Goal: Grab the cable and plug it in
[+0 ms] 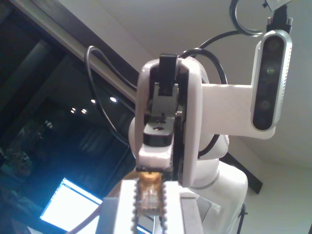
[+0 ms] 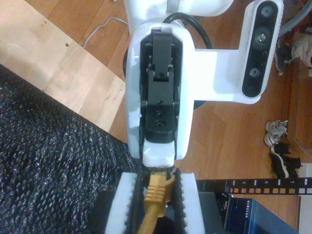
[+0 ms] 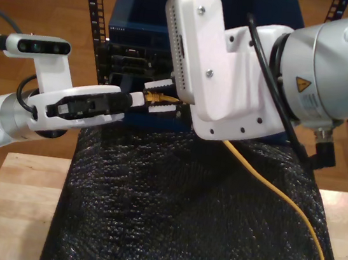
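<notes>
The yellow-orange cable (image 3: 293, 212) runs from the exterior view's lower right, over the black mat, up to its plug (image 3: 159, 95) in front of the rack. My first gripper (image 1: 148, 202) is shut on the clear plug (image 1: 148, 192); it reaches in from the exterior view's left (image 3: 155, 100). Just behind the plug, my second gripper (image 2: 158, 200) is shut on the cable's yellow boot (image 2: 158, 187). The second arm comes in from the exterior view's right, and its white camera mount (image 3: 205, 63) hides its gripper there, all but the fingertips. The two grippers meet tip to tip.
A black mat (image 3: 181, 221) covers the wooden table (image 3: 16, 205). Behind it a rack holds a blue network switch (image 3: 128, 60) with ports facing the grippers; the second wrist view shows the switch (image 2: 258, 214) too. Black arm cables (image 3: 267, 59) loop by the second arm's wrist.
</notes>
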Controlling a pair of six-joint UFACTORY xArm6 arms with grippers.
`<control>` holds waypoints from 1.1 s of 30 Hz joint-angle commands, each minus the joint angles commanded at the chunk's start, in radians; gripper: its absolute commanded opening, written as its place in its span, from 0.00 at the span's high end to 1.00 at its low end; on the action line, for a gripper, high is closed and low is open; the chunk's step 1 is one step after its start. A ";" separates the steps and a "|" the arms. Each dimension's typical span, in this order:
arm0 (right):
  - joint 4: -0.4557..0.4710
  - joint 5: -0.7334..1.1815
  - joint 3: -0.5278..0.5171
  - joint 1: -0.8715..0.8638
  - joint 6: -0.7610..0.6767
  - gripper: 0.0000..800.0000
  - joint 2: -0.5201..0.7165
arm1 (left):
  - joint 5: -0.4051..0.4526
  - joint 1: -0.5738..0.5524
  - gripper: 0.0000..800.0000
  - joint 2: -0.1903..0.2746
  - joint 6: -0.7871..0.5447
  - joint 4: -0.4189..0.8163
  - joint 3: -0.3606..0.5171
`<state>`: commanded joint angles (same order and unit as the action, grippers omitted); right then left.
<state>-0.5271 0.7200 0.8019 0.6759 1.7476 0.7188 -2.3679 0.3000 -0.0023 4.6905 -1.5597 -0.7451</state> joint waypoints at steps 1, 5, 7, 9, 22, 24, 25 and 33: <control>0.000 0.000 0.000 0.000 0.000 0.78 0.000 | -0.002 0.000 0.99 0.000 0.000 0.000 0.000; 0.000 0.000 0.000 0.002 0.000 0.79 0.000 | -0.002 0.000 0.99 0.000 0.000 0.000 0.000; 0.000 0.000 0.000 0.000 -0.002 0.81 0.000 | -0.002 0.002 0.99 0.000 0.000 0.000 0.000; 0.000 0.000 0.000 0.000 -0.002 0.82 0.000 | -0.002 0.002 0.99 0.000 0.000 0.000 0.000; -0.002 -0.015 -0.014 0.000 -0.003 0.98 0.002 | -0.012 0.000 0.90 0.000 0.009 0.000 0.000; -0.002 -0.015 -0.014 0.000 -0.003 0.99 0.002 | -0.023 0.000 0.80 -0.002 0.011 0.000 0.000; -0.002 -0.015 -0.012 0.000 -0.003 0.99 0.002 | -0.031 0.000 0.76 -0.003 0.014 0.000 0.000; -0.002 -0.017 -0.012 0.000 -0.014 1.00 0.002 | -0.029 0.000 0.49 -0.011 0.026 0.000 0.002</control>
<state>-0.5286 0.7031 0.7896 0.6759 1.7338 0.7204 -2.3970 0.3000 -0.0130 4.7166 -1.5597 -0.7436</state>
